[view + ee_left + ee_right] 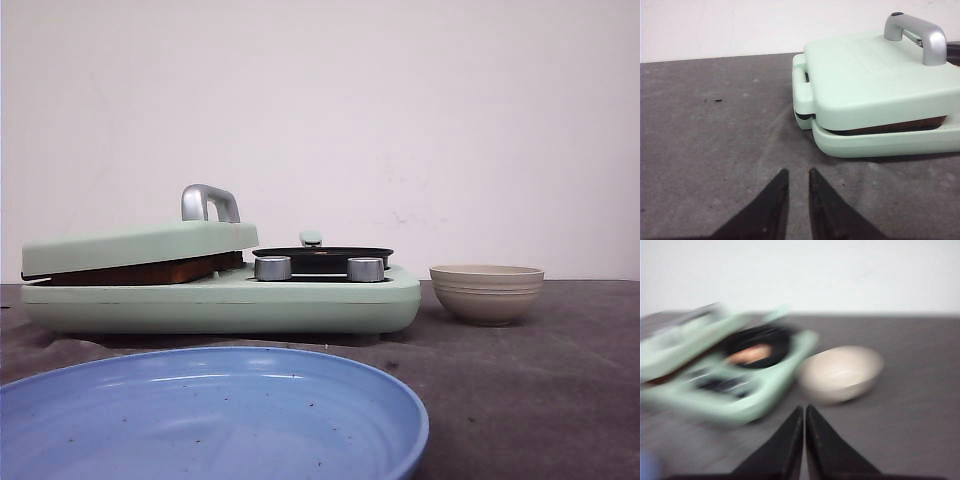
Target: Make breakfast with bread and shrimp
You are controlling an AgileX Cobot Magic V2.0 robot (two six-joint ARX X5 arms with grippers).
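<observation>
The bread shows only as a brown crust edge [150, 271] pinched between the mint-green lid [140, 245] and the base of the breakfast maker; the same edge appears in the left wrist view [890, 127]. A pinkish-orange blur, the shrimp [751, 354], lies in the small black pan [322, 255] on the maker's right side. My left gripper [798, 170] hovers over the mat short of the maker's hinge end, narrowly open and empty. The right gripper [804, 409] is shut on nothing, near the beige bowl [840, 372]. Neither gripper shows in the front view.
A blue plate [200, 410] fills the near left of the front view. The beige ribbed bowl [487, 293] stands right of the maker and looks empty. The lid has a silver handle [920, 35]. Two silver knobs [272, 268] face forward. The right wrist view is motion-blurred.
</observation>
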